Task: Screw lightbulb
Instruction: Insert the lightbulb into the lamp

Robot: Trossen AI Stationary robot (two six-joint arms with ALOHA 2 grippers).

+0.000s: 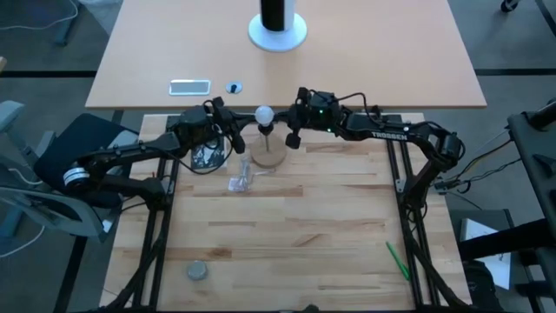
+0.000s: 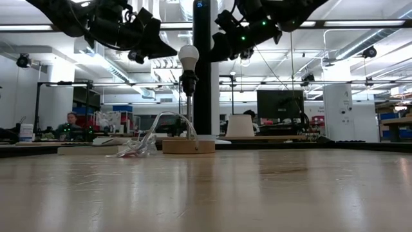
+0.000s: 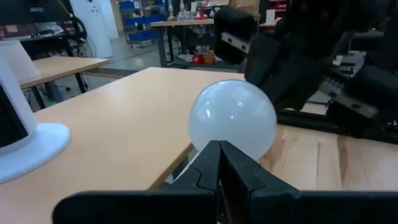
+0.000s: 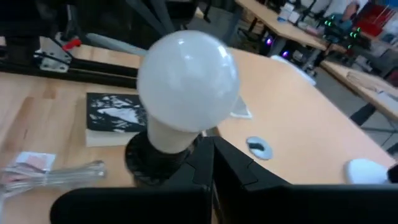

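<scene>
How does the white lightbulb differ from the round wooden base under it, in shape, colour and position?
The lightbulb is a frosted white globe; the wooden base is a flat tan disc. The lightbulb stands high in a black socket on a thin stem, while the wooden base lies flat on the table. The shut left gripper and right gripper flank the lightbulb, not the wooden base. Both belong to one upright lamp.

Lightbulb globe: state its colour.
The lightbulb globe is frosted white, plain and unpatterned; the right wrist view shows it best.
</scene>
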